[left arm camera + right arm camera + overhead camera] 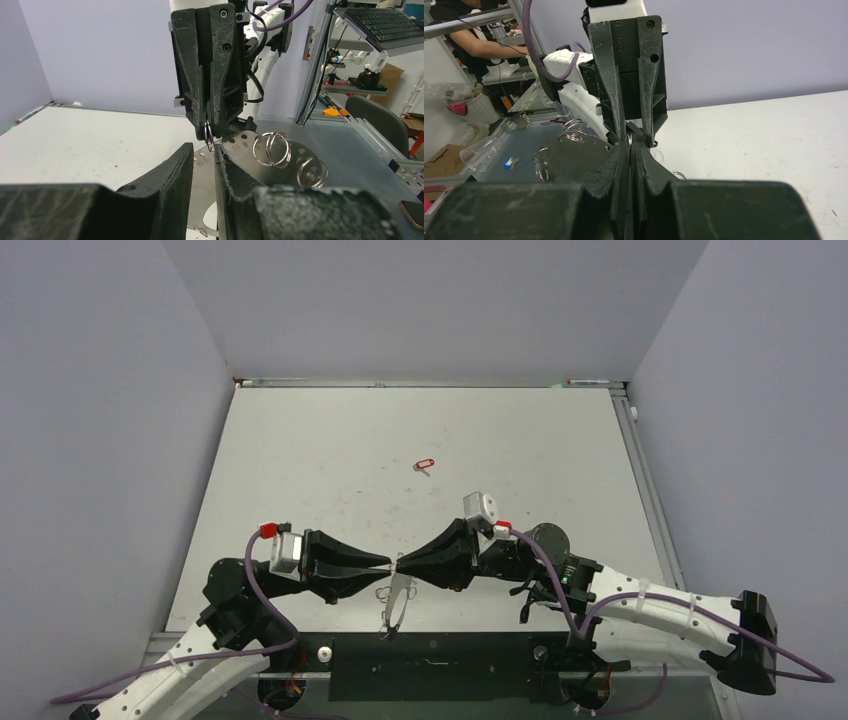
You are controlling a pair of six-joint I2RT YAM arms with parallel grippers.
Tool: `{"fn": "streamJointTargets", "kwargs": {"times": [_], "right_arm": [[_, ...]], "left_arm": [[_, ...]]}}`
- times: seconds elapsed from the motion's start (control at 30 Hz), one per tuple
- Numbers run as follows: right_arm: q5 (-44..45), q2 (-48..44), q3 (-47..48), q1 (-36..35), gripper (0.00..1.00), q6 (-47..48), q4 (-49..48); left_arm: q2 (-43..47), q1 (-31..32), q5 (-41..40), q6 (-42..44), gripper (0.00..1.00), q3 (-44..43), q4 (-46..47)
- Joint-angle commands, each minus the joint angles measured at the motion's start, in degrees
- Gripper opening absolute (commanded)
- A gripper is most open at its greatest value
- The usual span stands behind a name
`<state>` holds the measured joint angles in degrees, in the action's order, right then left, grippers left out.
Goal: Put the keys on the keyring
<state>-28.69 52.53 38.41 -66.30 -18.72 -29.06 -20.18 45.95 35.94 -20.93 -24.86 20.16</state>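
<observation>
The keyring (393,605), a flat pale hoop, hangs at a slant in the top view below the point where both grippers meet near the table's front edge. My right gripper (629,145) is shut on one of the small wire loops (208,134) at the hoop's rim. Tip to tip with it, my left gripper (204,147) has a narrow gap between its fingers. Through that gap I see the hoop's numbered face (245,150), and nothing shows gripped there. More wire loops (272,149) hang from the rim. One of the keys, with a red tag (424,464), lies on the table farther back. A dark grey key is not in view.
Grey walls (100,440) close in the white table (300,460) on the left, back and right. A black strip (430,665) runs along the near edge between the arm bases. A small white knob (323,653) sits there on the left.
</observation>
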Motion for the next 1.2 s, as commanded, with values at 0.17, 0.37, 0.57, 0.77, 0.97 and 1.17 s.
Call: {"fn": "streamJointTargets", "kwargs": {"times": [0.17, 0.37, 0.57, 0.77, 0.97, 1.17], "right_arm": [[0.01, 2.33, 1.86, -2.49, 0.05, 0.74, -8.18], [-0.38, 3.76, 2.45, -3.53, 0.05, 1.1, -8.72], [-0.9, 3.86, 3.03, -4.09, 0.05, 1.54, -7.78], [1.67, 2.65, 6.3, -4.09, 0.25, 5.49, 4.61], [5.74, -0.35, 13.44, -3.97, 0.43, 14.09, 23.52], [7.44, 1.09, 23.3, -3.7, 0.53, 22.56, 43.3]], "left_arm": [[-0.21, -0.36, 1.74, -1.75, 0.19, 0.08, 2.86], [-0.24, -0.37, 2.45, -1.78, 0.06, 0.01, 2.48], [0.04, -0.43, 3.04, -0.47, 0.0, -1.07, -0.44], [0.79, -0.52, 0.11, 6.68, 0.0, -4.26, -11.24], [-0.78, -0.51, 0.25, 10.91, 0.0, -7.26, -16.54], [-4.27, -0.51, 1.63, 17.12, 0.0, -11.96, -26.23]]}}
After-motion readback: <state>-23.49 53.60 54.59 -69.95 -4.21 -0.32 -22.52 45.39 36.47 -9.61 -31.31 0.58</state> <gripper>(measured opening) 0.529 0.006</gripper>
